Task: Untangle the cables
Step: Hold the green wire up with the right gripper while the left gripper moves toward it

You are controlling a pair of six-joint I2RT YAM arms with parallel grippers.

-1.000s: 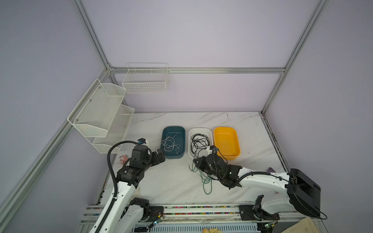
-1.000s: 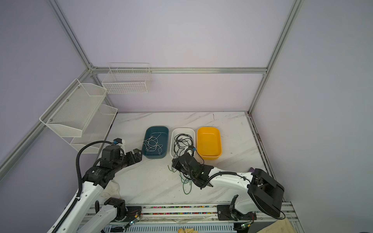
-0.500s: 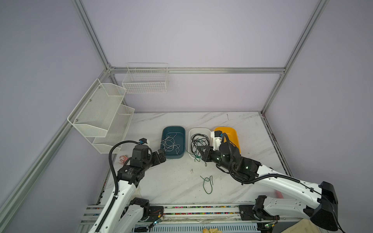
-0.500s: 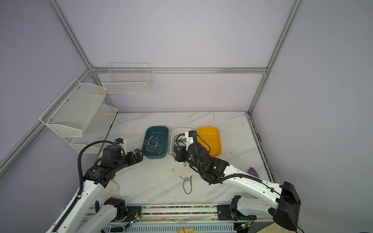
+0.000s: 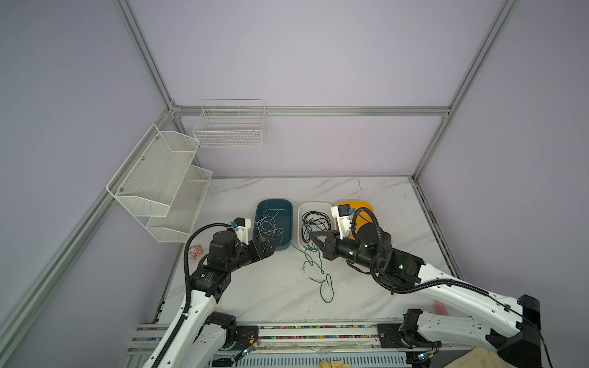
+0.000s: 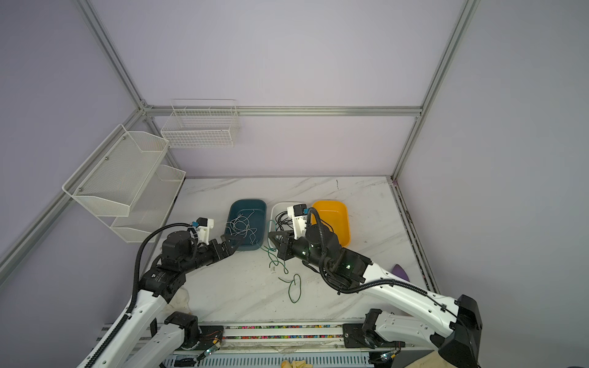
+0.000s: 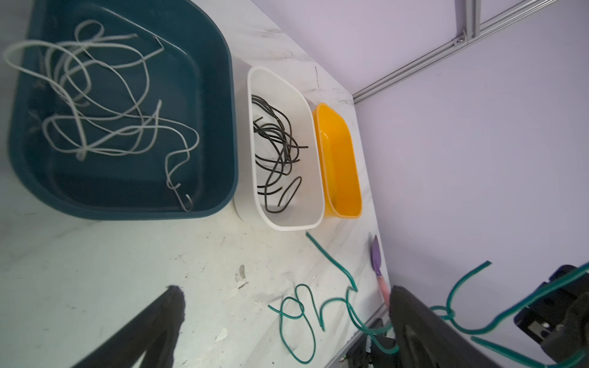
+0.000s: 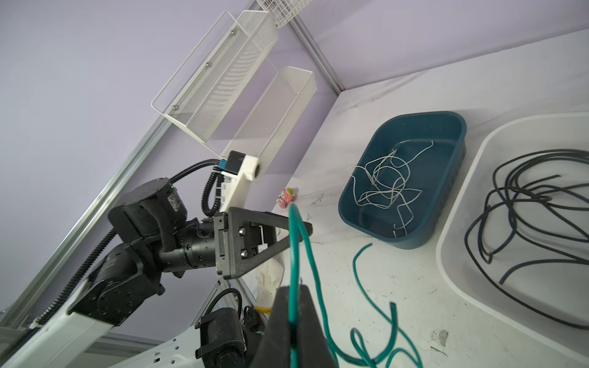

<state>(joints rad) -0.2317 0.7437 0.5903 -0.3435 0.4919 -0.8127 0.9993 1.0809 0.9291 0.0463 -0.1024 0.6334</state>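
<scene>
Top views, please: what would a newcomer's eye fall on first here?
Three tubs stand in a row: a teal tub with white cables, a white tub with black cables, an apparently empty yellow tub. By the white tub, the raised right gripper is shut on a green cable trailing onto the table.

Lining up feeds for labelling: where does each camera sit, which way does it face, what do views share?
Top views: high above the robot's base, looking down over the table; left arm, right arm, left gripper and right gripper show.
Left wrist: on the left arm, facing the teal bin, white bin and yellow bin; its open jaws show.
Right wrist: on the right arm, facing the left arm; its jaws show, shut on the green cable.
Shared: all show the teal bin, white bin and green cable.
</scene>
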